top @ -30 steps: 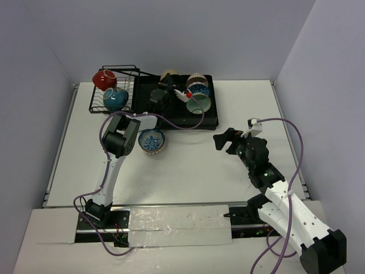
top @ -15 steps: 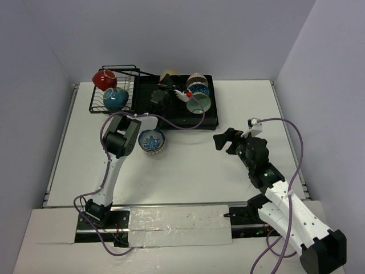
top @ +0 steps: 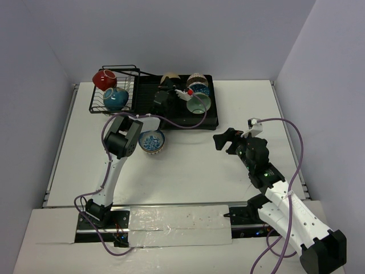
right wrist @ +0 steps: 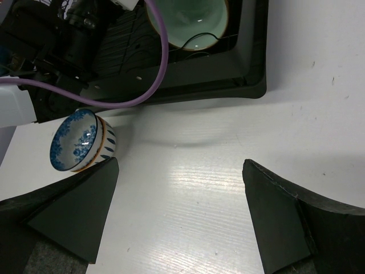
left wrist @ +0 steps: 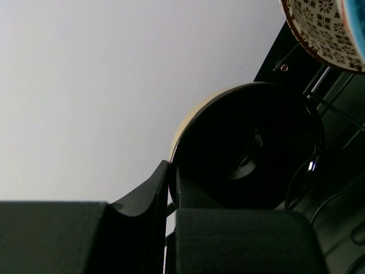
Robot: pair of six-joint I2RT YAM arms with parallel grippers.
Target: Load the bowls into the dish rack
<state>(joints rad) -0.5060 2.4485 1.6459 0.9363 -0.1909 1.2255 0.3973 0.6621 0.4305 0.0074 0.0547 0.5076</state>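
left gripper [left wrist: 171,184] clamped on cream bowl [left wrist: 245,148] over dish rack [right wrist: 251,63], far edge; seemingly placing. right gripper [right wrist: 179,165] agape. next: release, fetch blue bowl [right wrist: 80,140].

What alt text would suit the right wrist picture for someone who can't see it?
A blue-and-white patterned bowl stands upright on a white table, near one finger of the right pincer, which is wide open. Beyond lies the black dish rack, holding a pale green bowl.
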